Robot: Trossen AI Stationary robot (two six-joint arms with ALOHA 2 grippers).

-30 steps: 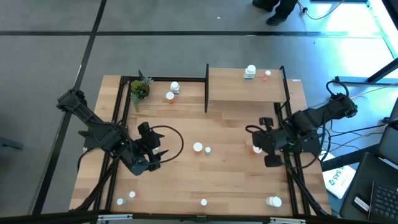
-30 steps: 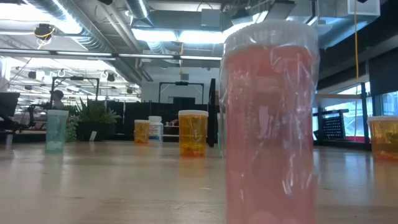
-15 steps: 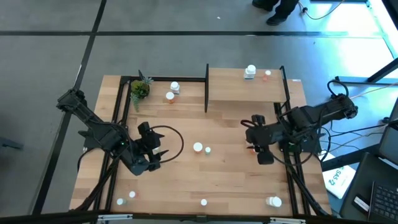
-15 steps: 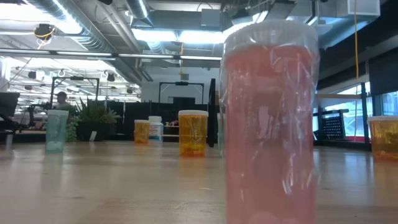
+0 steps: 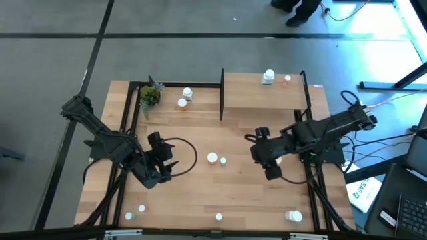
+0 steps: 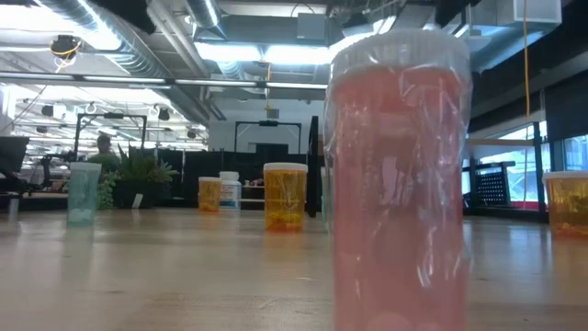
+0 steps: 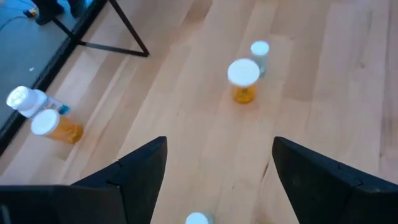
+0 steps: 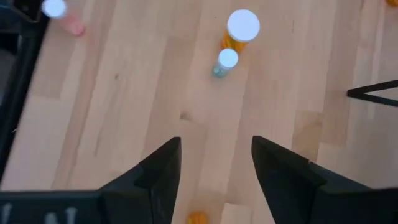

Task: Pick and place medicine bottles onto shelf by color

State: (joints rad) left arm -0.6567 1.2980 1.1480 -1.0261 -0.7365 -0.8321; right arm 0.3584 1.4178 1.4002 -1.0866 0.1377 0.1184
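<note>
My right gripper [image 5: 268, 162] hangs over mid-table w/ fingers [image 8: 155, 171] parted, nothing between them; an orange bottle [image 8: 239, 32] and a small green bottle [image 8: 224, 63] stand just beside each other ahead; my left gripper [image 5: 162, 170] waits at table left, fingers spread, empty; the shelf [image 5: 261, 93] at the far edge carries a white bottle [image 5: 268, 77] and a pinkish-red bottle [image 5: 287, 79].

So the shelf [image 5: 261, 93], a light-wood board on a black frame, sits at the table's far edge with a white bottle [image 5: 268, 77] and a tiny pinkish-red one [image 5: 287, 79] standing on it. An orange bottle [image 5: 212, 159] and a green one [image 5: 223, 161] stand side by side mid-table. More white-capped bottles stand scattered along the near edge and beside the shelf.
</note>
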